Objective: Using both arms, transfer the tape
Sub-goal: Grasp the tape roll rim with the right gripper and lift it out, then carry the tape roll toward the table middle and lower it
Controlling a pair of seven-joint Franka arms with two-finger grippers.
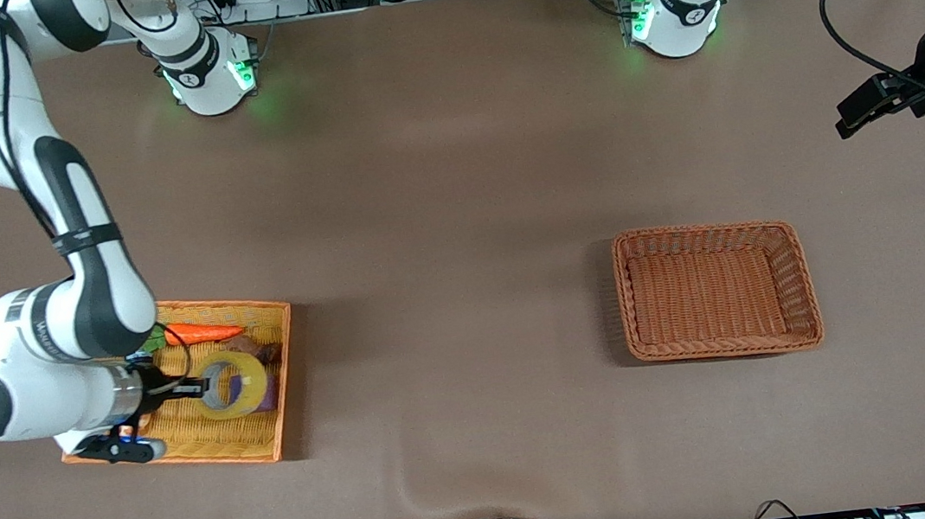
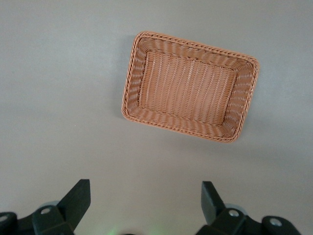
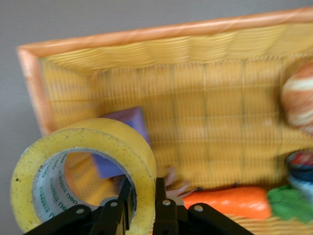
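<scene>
The tape point(image 1: 235, 384) is a yellowish ring-shaped roll with a wide hole. My right gripper point(image 1: 200, 385) is shut on its wall, one finger inside the hole and one outside, and holds it a little above the orange basket point(image 1: 280, 402). In the right wrist view the tape point(image 3: 83, 166) fills the lower corner, clamped between the fingers of the right gripper point(image 3: 143, 196). My left gripper point(image 2: 144, 196) is open and empty, high over the table, with the brown wicker basket point(image 2: 129, 88) below it. In the front view this gripper is in sight near the right edge.
The orange basket also holds a toy carrot point(image 1: 201, 332), a purple cube point(image 3: 128, 125), a croissant point(image 3: 301, 95) and a small dark round item point(image 3: 301, 161). The brown wicker basket point(image 1: 798, 334) stands toward the left arm's end of the table.
</scene>
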